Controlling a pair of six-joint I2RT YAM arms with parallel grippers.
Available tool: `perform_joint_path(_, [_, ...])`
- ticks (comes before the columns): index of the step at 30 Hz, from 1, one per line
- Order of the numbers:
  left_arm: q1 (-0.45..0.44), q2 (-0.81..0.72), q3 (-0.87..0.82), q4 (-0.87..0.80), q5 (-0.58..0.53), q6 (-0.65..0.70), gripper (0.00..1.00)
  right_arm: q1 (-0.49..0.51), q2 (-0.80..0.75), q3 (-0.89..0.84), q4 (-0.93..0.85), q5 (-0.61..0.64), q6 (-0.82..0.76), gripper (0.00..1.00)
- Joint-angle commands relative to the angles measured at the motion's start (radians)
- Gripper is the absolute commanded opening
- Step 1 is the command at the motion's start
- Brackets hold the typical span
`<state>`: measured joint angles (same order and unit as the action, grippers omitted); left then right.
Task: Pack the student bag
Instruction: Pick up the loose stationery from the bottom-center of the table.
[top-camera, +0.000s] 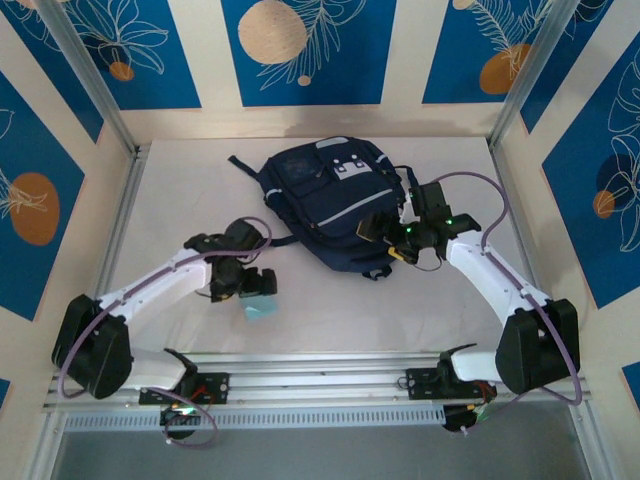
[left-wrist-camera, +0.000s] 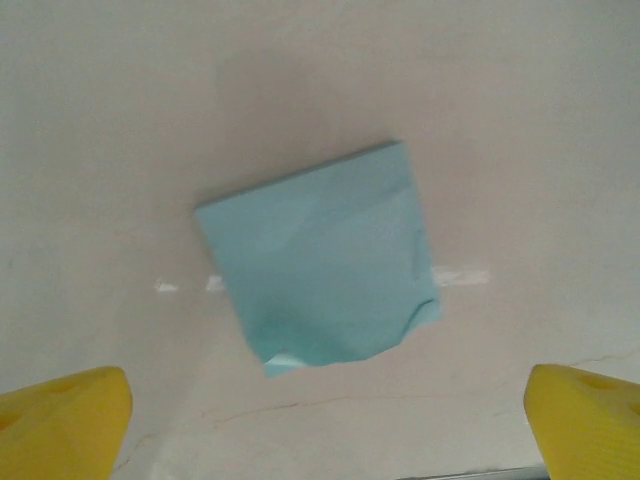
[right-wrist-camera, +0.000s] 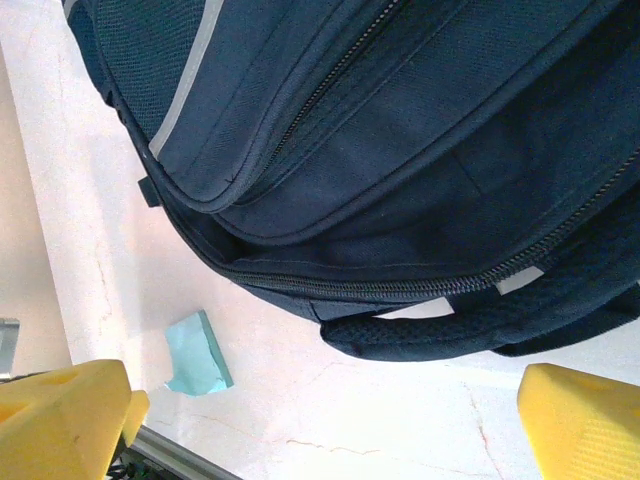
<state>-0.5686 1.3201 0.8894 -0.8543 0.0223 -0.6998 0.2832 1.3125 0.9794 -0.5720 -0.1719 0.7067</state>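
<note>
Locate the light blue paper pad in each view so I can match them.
Top external: light blue pad lower left of centre, on the table.
Left wrist: mid-frame, flat on the table.
Right wrist: lower left, below the student bag.
Shared landmark: student bag, up-right of the pad in top external and right wrist.

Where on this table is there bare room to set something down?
Free: the back-left stretch of the table, between the left rail and the student bag; also the front strip between the blue pad and the right arm. Crowded: beside the bag's near-right edge at the right end effector, and around the pad under the left end effector.
</note>
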Motion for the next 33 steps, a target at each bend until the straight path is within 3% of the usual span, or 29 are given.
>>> perform_joint_path(1, [0.004,-0.055,-0.07,0.053,-0.042,-0.163,1.0,0.011,0.012,0.002,0.013,-0.014,-0.008,0.99])
perform_joint_path(8, [0.0,0.018,-0.119,0.194,-0.028,-0.262,1.0,0.028,0.016,0.01,0.016,-0.006,-0.013,0.99])
perform_joint_path(21, [-0.022,0.246,-0.083,0.285,-0.092,-0.236,0.96,0.055,-0.009,-0.016,0.011,0.01,-0.015,0.99])
perform_joint_path(24, [-0.024,0.257,-0.098,0.294,-0.106,-0.237,0.93,0.055,-0.014,-0.022,0.002,0.023,-0.019,0.99])
perform_joint_path(33, [-0.027,0.201,-0.111,0.343,-0.093,-0.279,0.68,0.063,-0.003,-0.017,0.026,-0.009,-0.037,0.99])
